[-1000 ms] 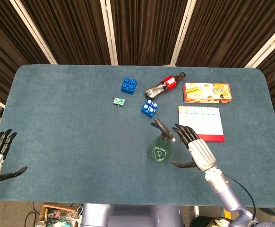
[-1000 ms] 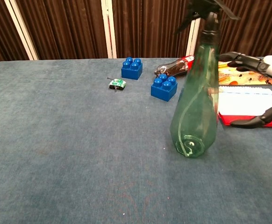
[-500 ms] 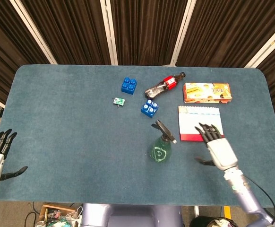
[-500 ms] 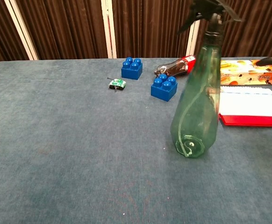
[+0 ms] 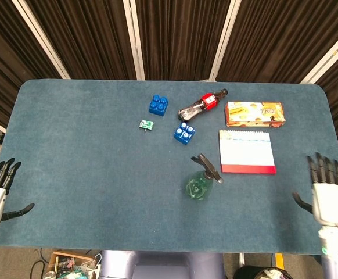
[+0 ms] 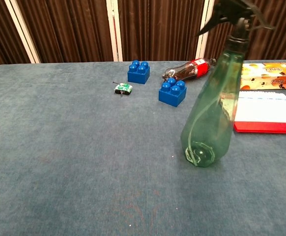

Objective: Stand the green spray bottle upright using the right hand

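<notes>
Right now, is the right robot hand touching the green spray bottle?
No. In the head view the right robot hand sits open near the table's right edge, well clear of the green spray bottle.

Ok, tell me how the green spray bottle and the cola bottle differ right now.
The green spray bottle stands on its base, leaning a little; the cola bottle lies on its side. The spray bottle is clear green with a black trigger head; the cola bottle holds dark liquid and has a red label. Neither is touched by a hand.
</notes>
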Robot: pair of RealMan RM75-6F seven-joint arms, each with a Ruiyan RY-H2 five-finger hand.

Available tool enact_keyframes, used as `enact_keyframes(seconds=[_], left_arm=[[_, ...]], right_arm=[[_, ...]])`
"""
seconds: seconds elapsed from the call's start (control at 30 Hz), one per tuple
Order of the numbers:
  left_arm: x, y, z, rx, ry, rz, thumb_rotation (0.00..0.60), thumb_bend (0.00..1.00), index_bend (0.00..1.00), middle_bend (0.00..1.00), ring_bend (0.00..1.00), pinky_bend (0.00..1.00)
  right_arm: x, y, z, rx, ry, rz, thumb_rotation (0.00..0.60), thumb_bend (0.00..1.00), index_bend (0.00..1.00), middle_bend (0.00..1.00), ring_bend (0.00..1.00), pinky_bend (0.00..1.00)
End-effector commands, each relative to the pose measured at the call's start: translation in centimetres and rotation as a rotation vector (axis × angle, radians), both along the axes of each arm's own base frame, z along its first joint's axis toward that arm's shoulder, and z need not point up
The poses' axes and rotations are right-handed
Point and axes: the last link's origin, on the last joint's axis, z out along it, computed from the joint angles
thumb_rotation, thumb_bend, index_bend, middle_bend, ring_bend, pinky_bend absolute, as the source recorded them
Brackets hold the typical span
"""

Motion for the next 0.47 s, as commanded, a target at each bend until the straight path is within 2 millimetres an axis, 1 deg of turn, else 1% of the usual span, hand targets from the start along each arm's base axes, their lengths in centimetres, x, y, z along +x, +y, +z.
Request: enact_keyframes(seconds=[0.03, 0.23, 0.47], left_arm=[[0.00, 0.10, -0.19, -0.005, 0.007, 0.000, 0.600, 0.00, 0.00, 0.00, 0.00, 0.04], [0.20, 0.11, -0.54, -0.014, 0.016, -0.006, 0.600, 0.00, 0.00, 0.00, 0.00, 0.04], [0.35, 0.01, -0.54, -0.006, 0.016, -0.009, 0.600, 0.00, 0.00, 0.00, 0.00, 0.04]], right_arm=[[-0.19, 1.38, 0.84, -0.004, 0.012, -0.030, 0.600, 0.23, 0.00, 0.00, 0.00, 0.00], [-0.47, 1.38, 0.80, 0.040, -0.025, -0.056, 0.600, 0.23, 0.00, 0.00, 0.00, 0.00], [-0.34, 1.66, 0.87, 0.067, -0.042, -0.042, 0.600, 0.24, 0.00, 0.00, 0.00, 0.00]])
